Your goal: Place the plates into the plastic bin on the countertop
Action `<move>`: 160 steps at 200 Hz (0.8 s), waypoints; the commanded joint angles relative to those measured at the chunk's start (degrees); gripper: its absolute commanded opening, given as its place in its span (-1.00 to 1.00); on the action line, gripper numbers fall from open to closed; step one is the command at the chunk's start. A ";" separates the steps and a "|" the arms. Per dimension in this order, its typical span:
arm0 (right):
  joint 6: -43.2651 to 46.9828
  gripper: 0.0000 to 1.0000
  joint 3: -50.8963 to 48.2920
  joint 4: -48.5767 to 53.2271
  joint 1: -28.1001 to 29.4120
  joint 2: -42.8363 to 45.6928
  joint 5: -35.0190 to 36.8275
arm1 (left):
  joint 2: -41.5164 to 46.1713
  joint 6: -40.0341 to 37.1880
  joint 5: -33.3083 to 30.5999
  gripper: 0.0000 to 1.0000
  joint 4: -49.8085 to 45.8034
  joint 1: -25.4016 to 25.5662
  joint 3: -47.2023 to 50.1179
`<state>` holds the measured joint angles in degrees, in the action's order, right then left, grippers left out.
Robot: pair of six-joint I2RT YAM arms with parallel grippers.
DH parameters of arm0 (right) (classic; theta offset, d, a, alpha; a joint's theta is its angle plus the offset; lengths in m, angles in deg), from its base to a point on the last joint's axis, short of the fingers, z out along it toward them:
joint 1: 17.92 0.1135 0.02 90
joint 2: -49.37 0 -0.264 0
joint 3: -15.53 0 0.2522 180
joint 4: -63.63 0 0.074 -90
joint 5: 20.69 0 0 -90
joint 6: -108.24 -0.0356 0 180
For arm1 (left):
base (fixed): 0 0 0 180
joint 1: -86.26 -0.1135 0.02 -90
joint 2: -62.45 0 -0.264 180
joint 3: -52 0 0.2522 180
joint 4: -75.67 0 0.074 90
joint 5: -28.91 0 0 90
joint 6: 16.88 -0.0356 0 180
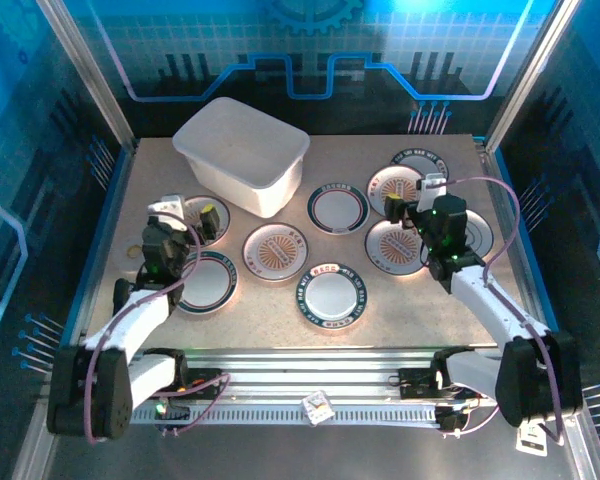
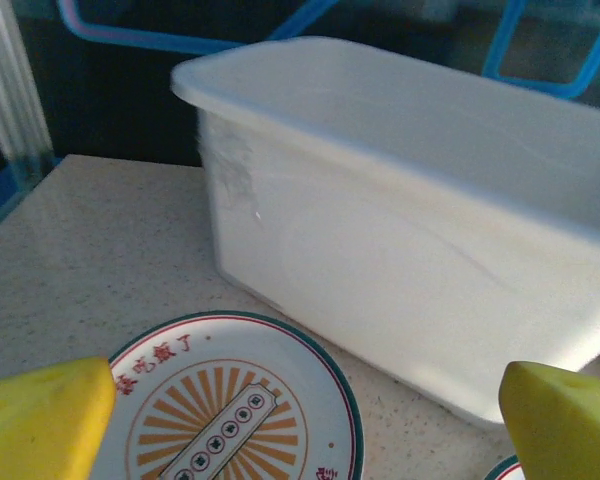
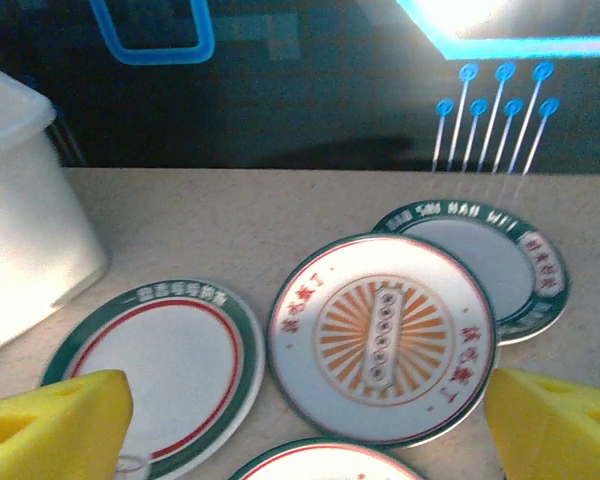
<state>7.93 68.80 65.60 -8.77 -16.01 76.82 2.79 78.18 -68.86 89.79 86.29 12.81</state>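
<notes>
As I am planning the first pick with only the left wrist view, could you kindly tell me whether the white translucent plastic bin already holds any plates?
Observer: No; seen from above, the white translucent rectangular plastic bin holds no plate.
Operator: Thank you. How many plates are out?
Observer: About nine small round plates lie on the beige speckled countertop.
Operator: And the right tool?
Observer: The right tool is open above overlapping plates on the countertop's right side.
</notes>
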 commanded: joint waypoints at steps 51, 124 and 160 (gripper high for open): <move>-19.85 0.65 9.18 33.64 2.39 -0.29 -11.69 | 3.57 25.68 4.85 0.98 -58.10 -0.57 -33.60; -22.67 0.63 12.46 36.12 6.85 -6.28 -12.85 | -15.52 36.44 10.29 0.98 -64.48 1.66 -47.73; -24.16 0.59 12.56 34.31 7.64 -10.24 -15.18 | -24.76 37.63 9.34 0.98 -63.97 3.61 -54.44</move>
<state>-14.27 79.67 100.20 -2.19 -23.69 64.21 -17.93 113.53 -60.14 27.17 88.83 -36.46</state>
